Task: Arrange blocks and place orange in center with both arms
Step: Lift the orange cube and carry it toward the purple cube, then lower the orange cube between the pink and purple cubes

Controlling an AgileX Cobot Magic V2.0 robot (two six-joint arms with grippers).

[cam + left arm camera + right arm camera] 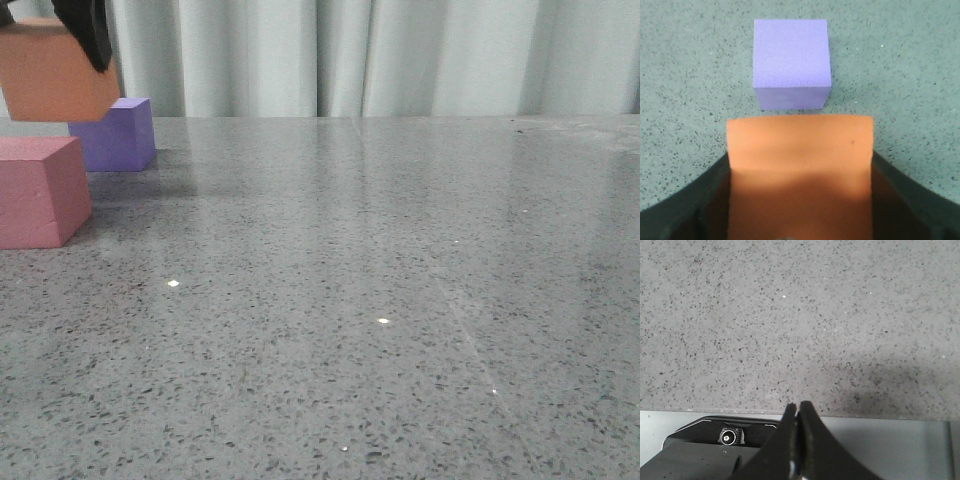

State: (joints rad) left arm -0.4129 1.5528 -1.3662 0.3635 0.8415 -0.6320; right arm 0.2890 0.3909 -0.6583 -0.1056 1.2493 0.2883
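Note:
My left gripper (pixel 60 40) is shut on the orange block (pixel 58 72), held in the air at the far left of the front view, above the gap between the other two cubes. In the left wrist view the orange block (pixel 800 170) fills the space between the black fingers (pixel 685 210). The purple block (pixel 118 135) rests on the table behind and below it, and shows as a purple block (pixel 792 62) beyond the orange one. The pink block (pixel 38 190) sits nearer, at the left edge. My right gripper (pixel 798 407) is shut on nothing, near the table's front edge.
The speckled grey table (pixel 380 300) stretches to the right. A pale curtain (pixel 400 55) hangs behind it. In the right wrist view a black device (pixel 715 440) lies below the table edge on a grey ledge (pixel 890 445).

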